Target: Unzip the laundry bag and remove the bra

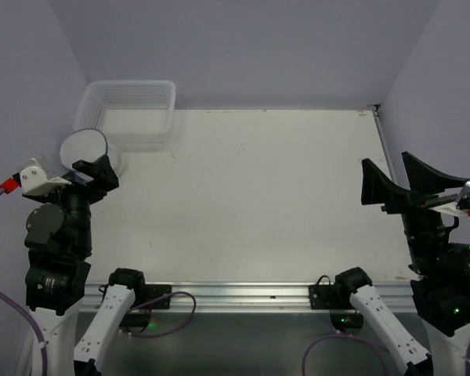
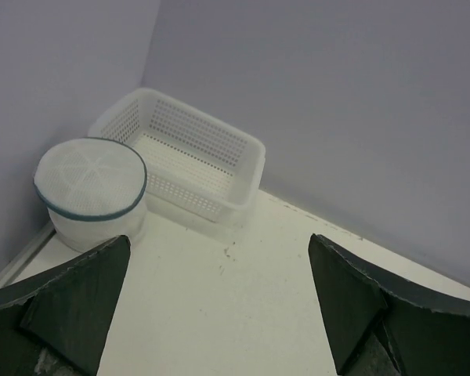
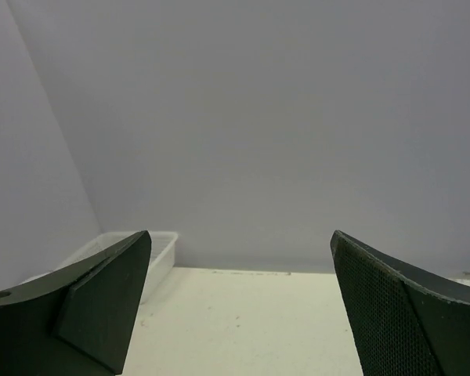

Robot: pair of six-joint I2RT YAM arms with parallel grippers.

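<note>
The laundry bag (image 1: pixel 82 146) is a small round white mesh case with a grey-blue zip rim. It stands at the table's far left, just in front of the basket. The left wrist view shows it whole (image 2: pixel 90 188), with the zip closed all round. No bra shows. My left gripper (image 1: pixel 96 167) is open and empty, hovering just near of the bag and partly covering it from above; in its wrist view the left gripper (image 2: pixel 219 239) frames bare table, with the bag beyond its left finger. My right gripper (image 1: pixel 385 160) is open and empty at the far right; the right wrist view (image 3: pixel 240 233) shows table, wall and the basket's right end between its fingers.
A rectangular white latticed plastic basket (image 1: pixel 129 110) stands in the back left corner against the wall, also seen in the left wrist view (image 2: pixel 188 149) and the right wrist view (image 3: pixel 153 254). Walls close the table on the left, back and right.
</note>
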